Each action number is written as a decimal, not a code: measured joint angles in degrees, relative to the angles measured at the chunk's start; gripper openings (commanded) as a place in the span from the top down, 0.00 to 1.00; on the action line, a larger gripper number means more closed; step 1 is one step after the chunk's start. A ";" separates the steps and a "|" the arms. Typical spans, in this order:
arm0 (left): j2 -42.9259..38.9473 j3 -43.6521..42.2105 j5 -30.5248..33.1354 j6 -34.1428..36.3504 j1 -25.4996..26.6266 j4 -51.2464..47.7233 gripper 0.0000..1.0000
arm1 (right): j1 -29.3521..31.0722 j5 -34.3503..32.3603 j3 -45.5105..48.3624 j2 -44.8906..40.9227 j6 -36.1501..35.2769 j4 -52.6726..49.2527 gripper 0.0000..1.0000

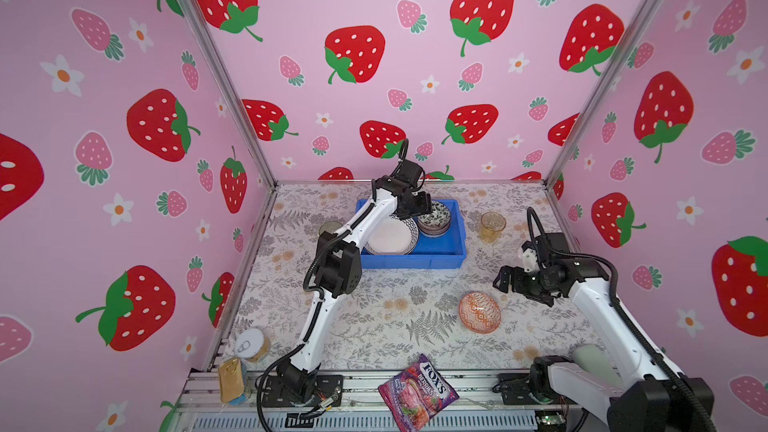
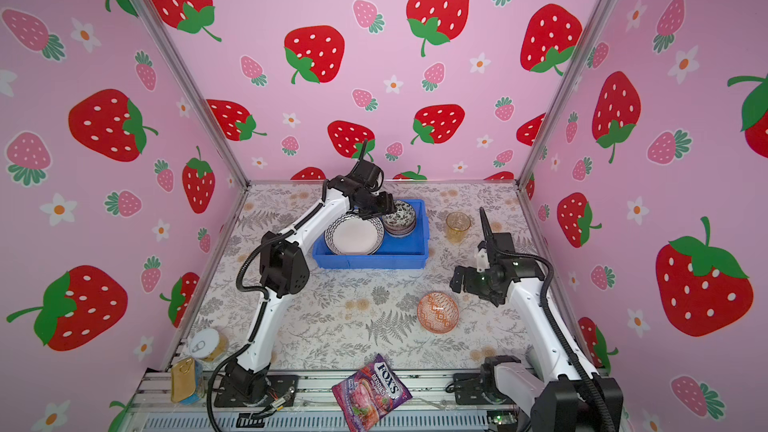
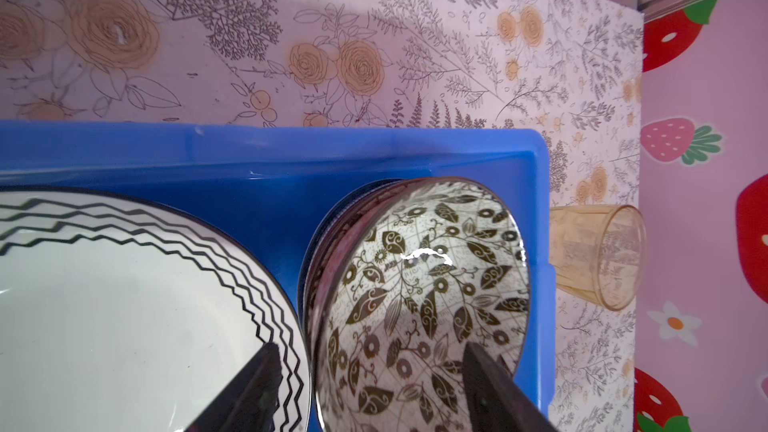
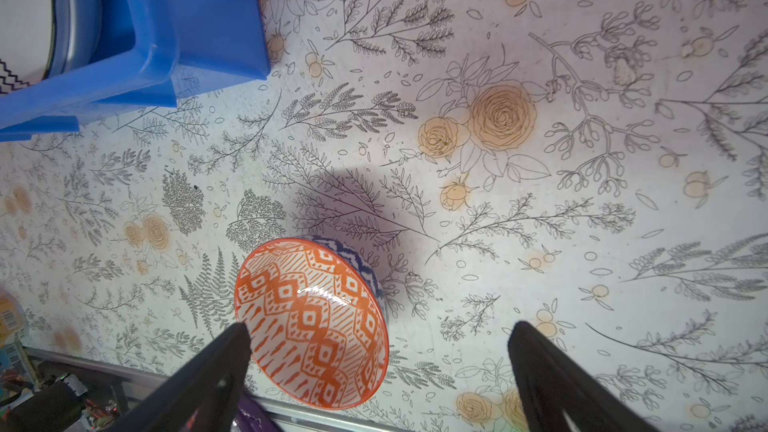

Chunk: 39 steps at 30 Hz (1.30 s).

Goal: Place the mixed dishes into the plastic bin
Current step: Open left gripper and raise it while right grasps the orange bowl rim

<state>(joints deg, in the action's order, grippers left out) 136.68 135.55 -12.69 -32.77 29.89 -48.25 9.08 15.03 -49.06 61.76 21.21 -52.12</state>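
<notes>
The blue plastic bin (image 1: 411,261) (image 2: 370,261) (image 3: 266,160) stands at the back middle in both top views. In it lie a white plate with a zigzag rim (image 1: 388,236) (image 3: 124,305) and a black-and-white leaf bowl (image 1: 434,218) (image 3: 424,284), tilted on a stack of bowls. My left gripper (image 1: 424,205) (image 3: 370,347) hovers open over that bowl's near rim, gripping nothing. An orange patterned bowl (image 1: 479,312) (image 4: 311,326) sits on the table. My right gripper (image 1: 505,280) (image 4: 380,326) stands open just above and beside it. An amber tumbler (image 1: 492,226) (image 3: 598,255) stands right of the bin. A greenish glass (image 1: 330,227) is partly hidden behind the left arm.
Two cans (image 1: 251,342) (image 1: 232,380) sit at the front left corner. A purple FOX'S candy bag (image 1: 417,392) lies on the front rail between the arm bases. Strawberry-print walls close in the back and both sides.
</notes>
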 measured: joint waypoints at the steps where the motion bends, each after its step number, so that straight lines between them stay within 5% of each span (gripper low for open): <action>1: -1.16 -0.35 0.00 0.00 0.00 -0.02 0.17 | 0.00 0.39 0.44 -0.07 0.11 0.22 0.06; 9: -14.56 -7.87 0.26 0.48 0.00 1.25 0.07 | 0.20 1.68 4.90 -0.07 1.31 1.53 0.17; 22: -37.90 -34.38 2.49 0.20 0.00 5.81 0.01 | 6.93 1.31 12.74 -2.36 7.06 5.40 0.35; 31: -43.95 -41.03 4.59 0.17 0.00 5.95 0.01 | 8.85 0.59 15.58 -2.62 10.08 8.61 0.61; 39: -46.86 -45.05 5.86 0.09 0.00 5.99 0.01 | 9.09 -0.87 15.61 -2.40 10.82 9.60 0.65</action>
<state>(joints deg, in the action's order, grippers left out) 89.82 90.50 -6.83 -32.69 29.89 -42.26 18.17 14.15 -33.45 59.35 32.03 -42.52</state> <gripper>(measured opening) 0.990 0.366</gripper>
